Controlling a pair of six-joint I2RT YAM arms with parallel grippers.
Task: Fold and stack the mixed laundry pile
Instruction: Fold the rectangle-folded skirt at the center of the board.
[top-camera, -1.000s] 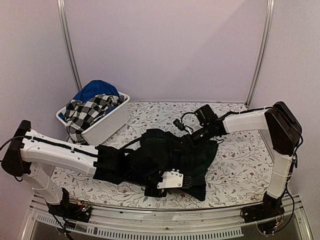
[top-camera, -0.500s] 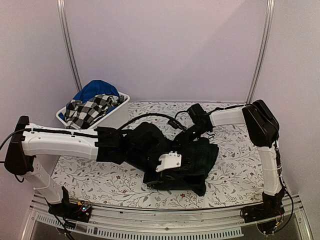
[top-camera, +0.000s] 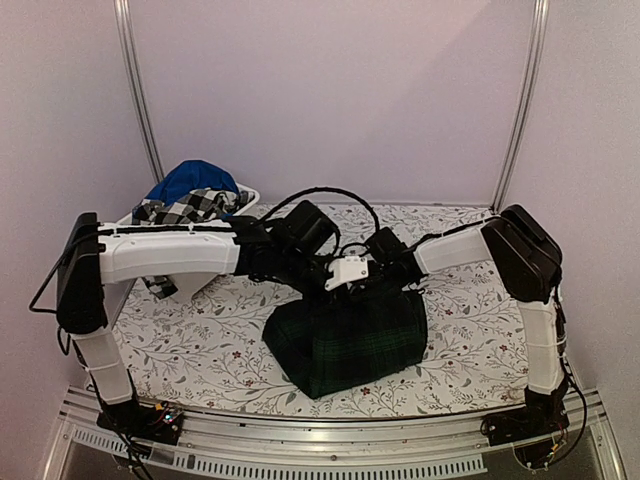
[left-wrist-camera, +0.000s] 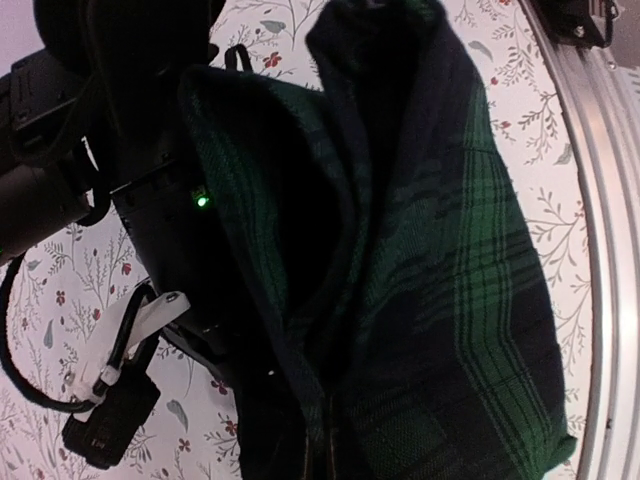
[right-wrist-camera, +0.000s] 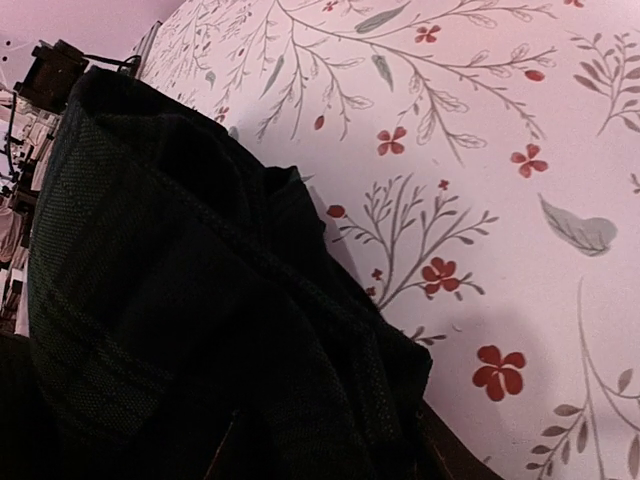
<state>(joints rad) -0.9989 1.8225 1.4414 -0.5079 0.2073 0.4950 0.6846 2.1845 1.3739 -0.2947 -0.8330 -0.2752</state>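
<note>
Left jaws and right jaws: in among dark folds of the tartan (top-camera: 345, 335) in both wrist views, the left clenched, the right half open. Set tip to tip at the cloth's far edge, probably to carry that edge over as one straight line rather than in a sagging curve. Below, lying doubled in a thick, roughly square block on the tabletop (top-camera: 190, 345), toward the near rail, front corner bulging. Judged mid-fold on this piece; will want flattening before anything goes on top. Farther out, behind the left arm (top-camera: 170, 255), in the tub (top-camera: 247, 193): checked shirt (top-camera: 185, 210) under the blue garment (top-camera: 190, 178), heaped above the rim, not yet folded.
</note>
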